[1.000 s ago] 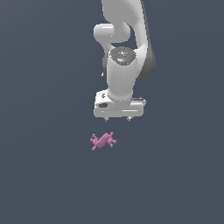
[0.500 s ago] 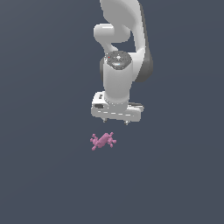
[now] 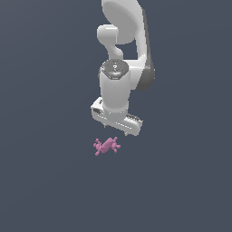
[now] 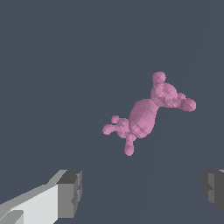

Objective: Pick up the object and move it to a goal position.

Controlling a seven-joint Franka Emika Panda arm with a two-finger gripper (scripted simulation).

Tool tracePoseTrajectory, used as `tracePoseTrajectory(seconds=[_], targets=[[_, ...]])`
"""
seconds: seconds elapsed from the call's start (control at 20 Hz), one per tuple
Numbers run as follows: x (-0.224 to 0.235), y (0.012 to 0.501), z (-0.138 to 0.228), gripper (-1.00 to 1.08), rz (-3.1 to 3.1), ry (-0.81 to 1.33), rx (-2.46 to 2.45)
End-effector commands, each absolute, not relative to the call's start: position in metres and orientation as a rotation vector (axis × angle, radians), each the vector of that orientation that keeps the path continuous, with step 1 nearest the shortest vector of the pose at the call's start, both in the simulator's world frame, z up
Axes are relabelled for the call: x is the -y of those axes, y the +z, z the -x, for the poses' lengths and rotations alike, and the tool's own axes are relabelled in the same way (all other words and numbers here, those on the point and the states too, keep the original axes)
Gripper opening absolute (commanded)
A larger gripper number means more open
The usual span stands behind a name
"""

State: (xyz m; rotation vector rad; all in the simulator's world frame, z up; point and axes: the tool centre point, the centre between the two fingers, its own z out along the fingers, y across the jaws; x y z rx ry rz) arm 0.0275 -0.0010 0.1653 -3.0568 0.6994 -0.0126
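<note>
Pink lumpy toy figure (image 3: 107,146) lies free on the dark grey tabletop (image 3: 45,181), just below the white arm's gripper (image 3: 118,127), fingers (image 4: 70,192) spread wide, poised to straddle it for pickup.

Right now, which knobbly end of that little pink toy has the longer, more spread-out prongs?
On the pink toy, it is the end with the bigger cluster of knobs, lying farther from the pincer fingertips in the wrist view; the other end's prongs bunch tighter.

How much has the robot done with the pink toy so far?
Nothing is finished: the pink toy lies on the floor, untouched. Right now the gripper hangs just above it, open, with nothing between its fingers. Left: lower, grab, lift, carry to the goal.
</note>
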Motion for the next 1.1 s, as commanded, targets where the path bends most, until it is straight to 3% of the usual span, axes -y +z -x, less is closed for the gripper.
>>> tracePoseTrajectory(seconds=[0.0, 1.05], targets=[[0.006, 0.163, -0.031, 1.0, 3.026, -0.009, -0.82], [0.04, 0.142, -0.052, 1.0, 2.666, 0.001, -1.659]])
